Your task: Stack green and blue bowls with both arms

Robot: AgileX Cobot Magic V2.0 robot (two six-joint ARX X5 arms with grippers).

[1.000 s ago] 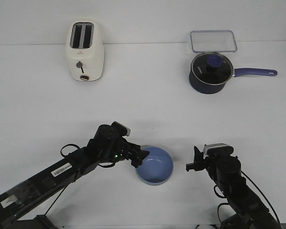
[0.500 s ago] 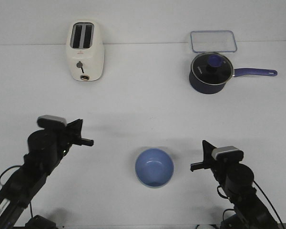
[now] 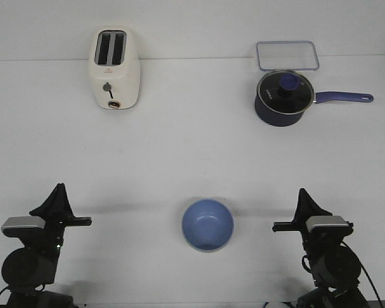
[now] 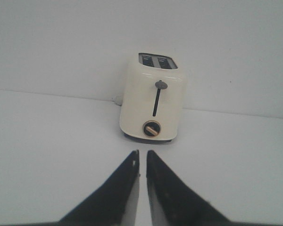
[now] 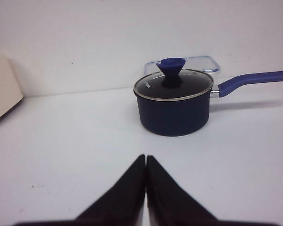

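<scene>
The blue bowl (image 3: pixel 208 223) sits upright on the white table at the front middle, between the two arms. A thin pale green edge (image 3: pixel 209 249) shows under its near rim; the rest of the green bowl is hidden beneath it. My left gripper (image 3: pixel 58 192) is pulled back at the front left, well apart from the bowl, empty, its jaws nearly together (image 4: pixel 142 153). My right gripper (image 3: pixel 303 196) is pulled back at the front right, empty, its jaws pressed together (image 5: pixel 146 157). Neither wrist view shows the bowls.
A cream toaster (image 3: pixel 113 68) stands at the back left and faces the left wrist camera (image 4: pixel 153 103). A dark navy saucepan with a glass lid (image 3: pixel 282 97) stands at the back right (image 5: pixel 173 106), with a clear lidded container (image 3: pixel 287 55) behind it.
My left arm has let go of the bowl and drawn back to the front left. My right arm has drawn back a little. The bowl has stayed in place.
</scene>
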